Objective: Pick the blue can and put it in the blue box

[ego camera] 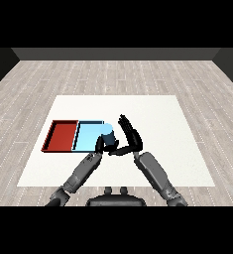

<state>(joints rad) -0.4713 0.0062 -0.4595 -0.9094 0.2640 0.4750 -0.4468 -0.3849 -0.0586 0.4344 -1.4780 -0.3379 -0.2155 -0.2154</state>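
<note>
From my feed, the can (108,132) is held tilted in my left hand at the right end of the blue tray (86,138), over its near right corner. My left hand (101,144) is tucked against the can's near side, but I can't tell how its fingers sit. My right hand (130,136) is spread, fingers straight, just right of the can. The red tray (61,135) touches the blue one's left side on the table (152,124).

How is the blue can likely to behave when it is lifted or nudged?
The blue can looks like a rigid cylinder, so it probably keeps its shape. Held tilted in my left hand at the light blue tray's right edge, it might shift if nudged. Its smooth side could be slippery.
</note>
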